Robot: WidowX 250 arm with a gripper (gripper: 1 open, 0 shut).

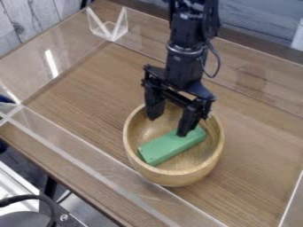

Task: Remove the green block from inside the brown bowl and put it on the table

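Observation:
The green block (166, 147) lies slantwise inside the brown bowl (174, 173), which stands on the table (83, 89) near its front edge. My black gripper (173, 119) points down over the bowl's far half. It is open, one finger at the far rim on the left and the other just above the block's upper right end. Nothing is between the fingers, and I cannot tell whether a fingertip touches the block.
Clear acrylic walls (71, 151) edge the tabletop at the front and left. A clear acrylic bracket (109, 25) stands at the back left corner. Bare wood lies left of the bowl and behind it.

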